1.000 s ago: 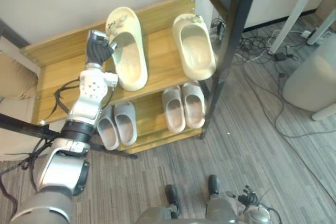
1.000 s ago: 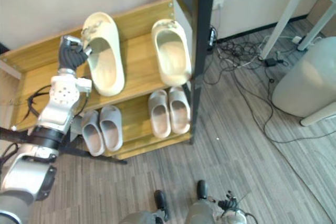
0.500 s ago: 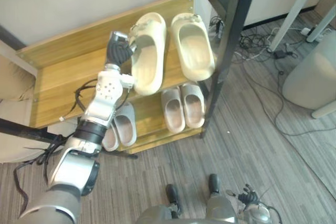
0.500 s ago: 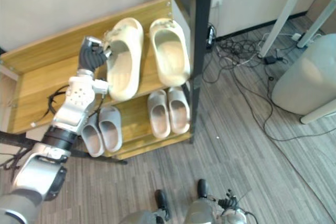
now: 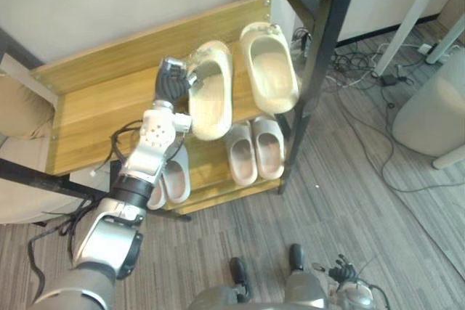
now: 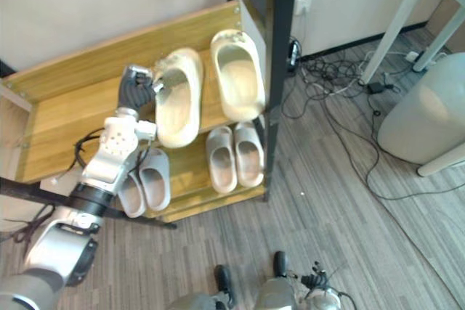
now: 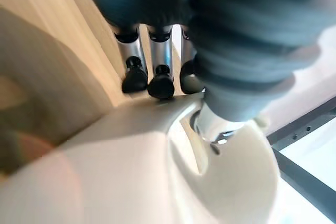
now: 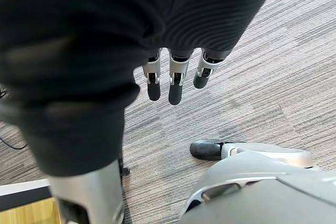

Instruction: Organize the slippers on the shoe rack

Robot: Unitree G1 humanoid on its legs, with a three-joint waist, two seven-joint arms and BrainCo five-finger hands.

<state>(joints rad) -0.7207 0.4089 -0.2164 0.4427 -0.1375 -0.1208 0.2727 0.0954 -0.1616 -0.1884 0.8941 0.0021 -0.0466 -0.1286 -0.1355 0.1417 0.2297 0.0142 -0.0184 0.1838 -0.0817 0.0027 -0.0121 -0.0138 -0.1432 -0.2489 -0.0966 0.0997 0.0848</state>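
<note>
The left hand (image 5: 174, 81) reaches over the top shelf (image 5: 102, 107) of the shoe rack and grips a cream slipper (image 5: 211, 92) by the left rim near its far end. In the left wrist view the dark-tipped fingers (image 7: 160, 83) press side by side against the outside of that rim, and the thumb seems to hook into the opening, so the hold reads as a pinch. The slipper lies to the right of the fingers, with its long axis running from the back of the shelf to the front, nearly parallel to the second cream slipper (image 5: 269, 67) just beside it. Its near end seems to reach the shelf's front edge, a little forward of its mate, so the next move probably calls for a push toward the wall before letting go. The right hand (image 8: 176, 80) hangs over the floor, fingers straight and slack. Two grey pairs (image 5: 254, 150) sit on the lower shelf.
</note>
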